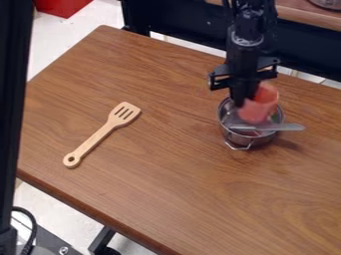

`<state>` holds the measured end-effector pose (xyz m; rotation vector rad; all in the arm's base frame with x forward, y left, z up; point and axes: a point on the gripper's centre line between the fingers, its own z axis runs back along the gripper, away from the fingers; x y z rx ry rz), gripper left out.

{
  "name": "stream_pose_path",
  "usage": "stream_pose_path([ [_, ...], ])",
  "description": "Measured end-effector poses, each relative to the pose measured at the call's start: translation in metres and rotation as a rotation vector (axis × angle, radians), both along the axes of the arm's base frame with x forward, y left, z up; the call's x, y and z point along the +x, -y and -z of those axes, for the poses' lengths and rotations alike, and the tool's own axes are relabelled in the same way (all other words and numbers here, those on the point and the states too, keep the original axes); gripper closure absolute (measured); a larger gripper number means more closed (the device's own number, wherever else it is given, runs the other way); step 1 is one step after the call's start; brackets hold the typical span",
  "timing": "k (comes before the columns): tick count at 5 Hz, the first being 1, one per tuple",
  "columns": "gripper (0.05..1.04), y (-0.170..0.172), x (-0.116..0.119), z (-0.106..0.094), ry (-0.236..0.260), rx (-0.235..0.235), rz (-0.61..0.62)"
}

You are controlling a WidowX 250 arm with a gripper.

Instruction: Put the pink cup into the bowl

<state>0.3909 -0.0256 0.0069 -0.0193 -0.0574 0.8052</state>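
Currently the pink cup (261, 106) is at the metal bowl (255, 141), its lower part overlapping the bowl's opening in the view. The cup leans, its rim up and toward the right of the view; whether it touches the bowl cannot be told. The pincer (246, 99) is gripping the cup by the side nearer the left of the view, pointing down from the black arm (248, 42), which comes in from the top edge.

Across the bowl lies a gray utensil handle (288, 127), its end jutting out past the rim on the right; a patch of green shows inside, beside the cup. A wire handle (238, 147) sticks out from the bowl's near side.

The bowl stands on the brown wooden surface (173, 194). Well apart from it, to the left, a slotted wooden spatula (100, 140) lies flat and slantwise, slotted head up the view, holed handle end toward the lower left.

Beyond the far edge runs a dark beam (180, 25), with a wooden ledge (299, 14) above it at the upper right. A red object (62, 6) sits at the upper left, and a black post (15, 99) rises along the left side.
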Motion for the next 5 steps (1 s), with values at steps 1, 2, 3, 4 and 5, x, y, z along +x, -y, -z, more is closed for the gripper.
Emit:
stream_pose_path([
  [1,0.603,-0.004,-0.001,-0.002,-0.021,-0.008,-0.004],
  [2,0.304,-0.009,0.0,-0.002,-0.017,-0.033,-0.029],
  [3,0.092,-0.016,-0.004,-0.002,-0.044,-0.058,-0.037],
  [4,0.086,-0.025,-0.006,-0.026,0.005,-0.057,-0.03],
  [5,0.086,-0.044,-0.013,-0.031,-0.006,-0.053,-0.01],
])
